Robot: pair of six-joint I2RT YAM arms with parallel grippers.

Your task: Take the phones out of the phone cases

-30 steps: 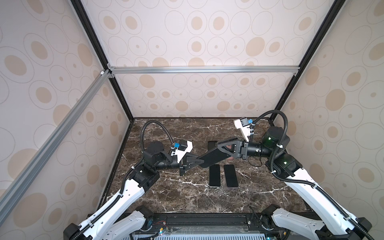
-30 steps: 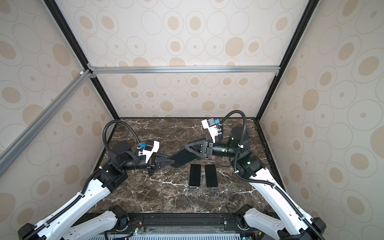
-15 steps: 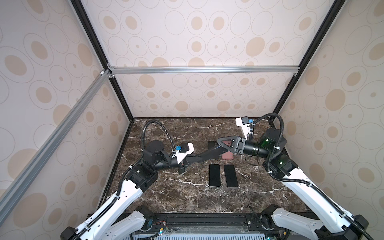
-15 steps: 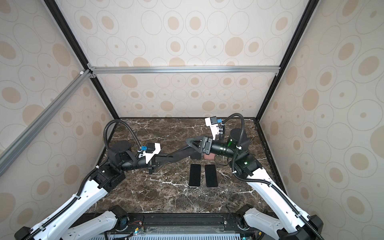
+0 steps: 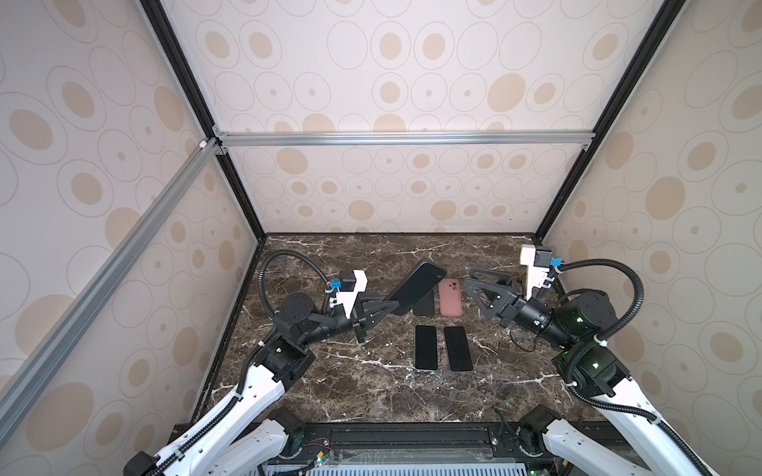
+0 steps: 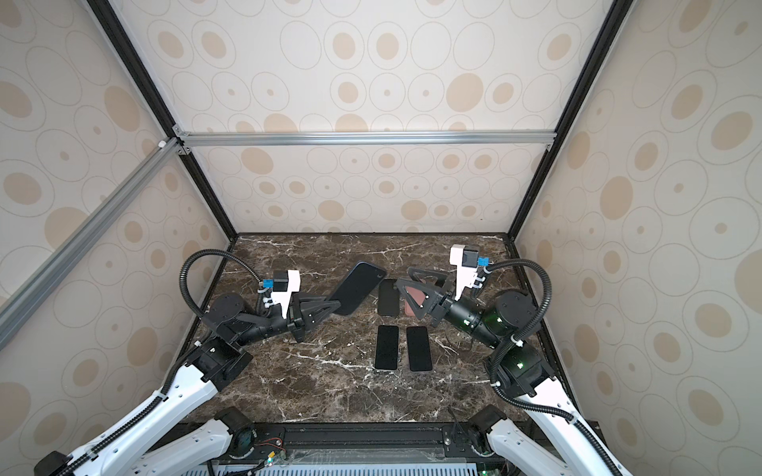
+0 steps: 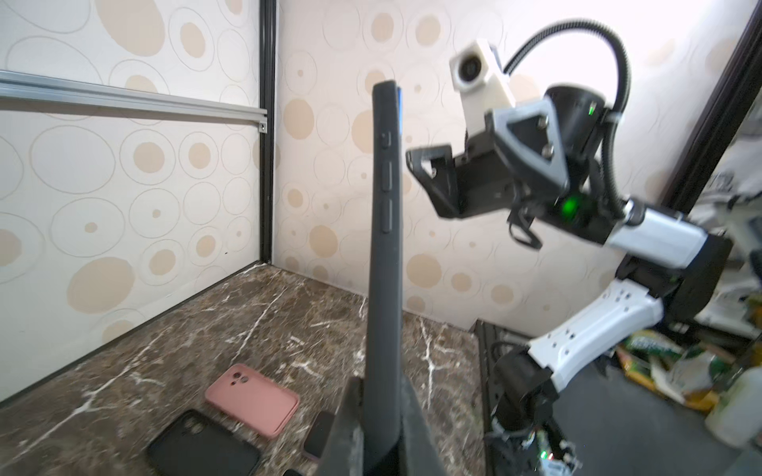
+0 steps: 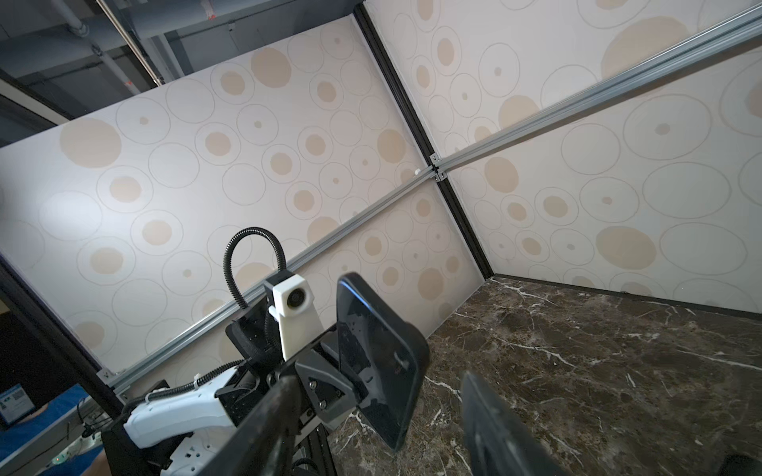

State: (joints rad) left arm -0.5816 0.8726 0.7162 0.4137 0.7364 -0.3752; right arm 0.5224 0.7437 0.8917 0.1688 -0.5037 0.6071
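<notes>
A dark phone case (image 5: 418, 286) (image 6: 358, 288) with the phone in it hangs tilted above the marble table. My left gripper (image 5: 391, 307) (image 6: 330, 307) is shut on its near end. In the left wrist view the case (image 7: 385, 247) stands edge-on between the jaws of the left gripper (image 7: 379, 395), side buttons showing and a thin blue edge at the top. My right gripper (image 5: 469, 278) (image 6: 404, 277) is open and empty, off the case's far end to the right. In the right wrist view the phone's glossy face (image 8: 375, 354) lies beyond the spread fingers of the right gripper (image 8: 375, 379).
A pink empty case (image 5: 449, 296) (image 7: 253, 397) and a black empty case (image 5: 424, 307) (image 7: 202, 447) lie on the table under the held one. Two bare black phones (image 5: 426, 347) (image 5: 457, 348) lie side by side nearer the front. Patterned walls close in on three sides.
My right gripper opened, let go of the case's far end and drew back to the right. The left gripper keeps its grip, and the case now points further up and back.
</notes>
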